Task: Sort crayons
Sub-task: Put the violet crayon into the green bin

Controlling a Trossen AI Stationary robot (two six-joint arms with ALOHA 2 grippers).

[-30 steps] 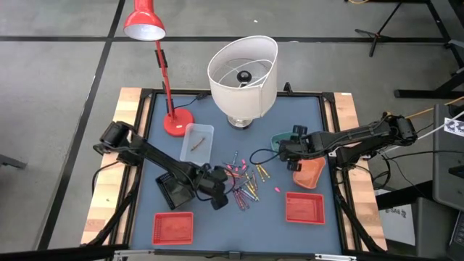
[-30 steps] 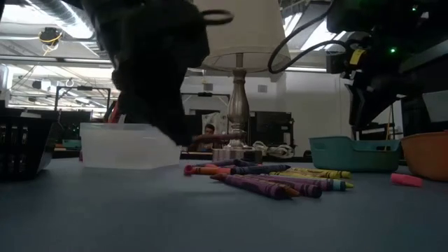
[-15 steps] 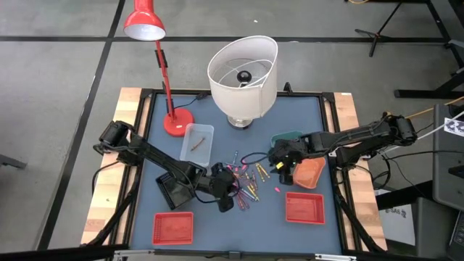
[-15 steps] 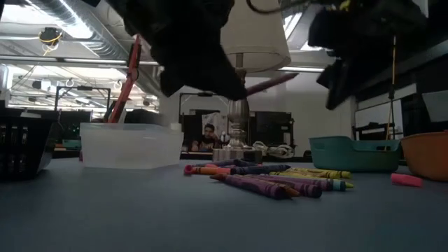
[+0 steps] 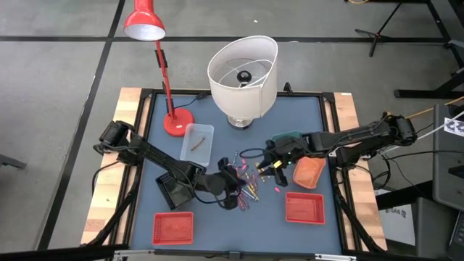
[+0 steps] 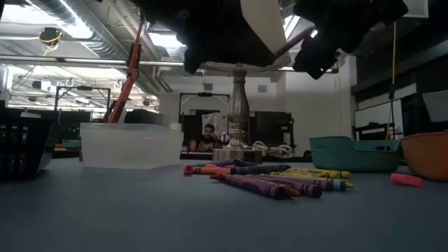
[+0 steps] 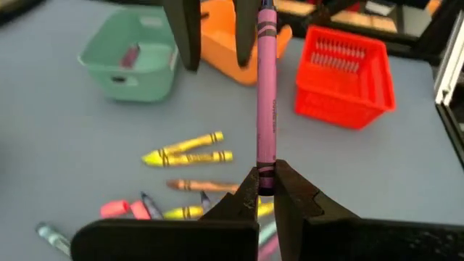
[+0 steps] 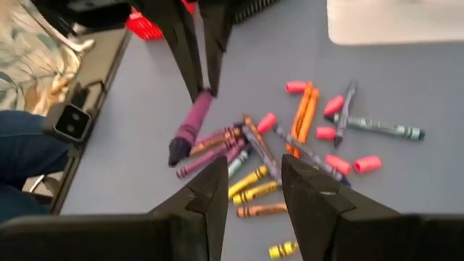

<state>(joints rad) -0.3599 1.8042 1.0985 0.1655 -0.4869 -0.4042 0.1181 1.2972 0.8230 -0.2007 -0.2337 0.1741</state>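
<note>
Several crayons lie in a loose pile on the blue table, also in the low view. My left gripper is above the pile's left side, shut on a purple crayon. The crayon points at my right gripper, which is open and empty just right of the pile. In the left wrist view the crayon's free end stands beside one right finger, not between the two. A pink crayon stub lies alone on the table. My left gripper pinches the purple crayon by one end between its two fingertips. The fingers come from the table's left, and the crayon sticks straight out beyond them. It is lifted clear of the table and slants up toward the right gripper.
A clear bin with one brown crayon, a black basket, a teal bin, an orange bin and two red baskets ring the pile. A red desk lamp and a white shade lamp stand at the far side.
My left gripper has moved toward the table's right edge and risen, carrying the purple crayon higher above the pile. My right gripper has moved toward the table's left edge, nearing the crayon's free end.
</note>
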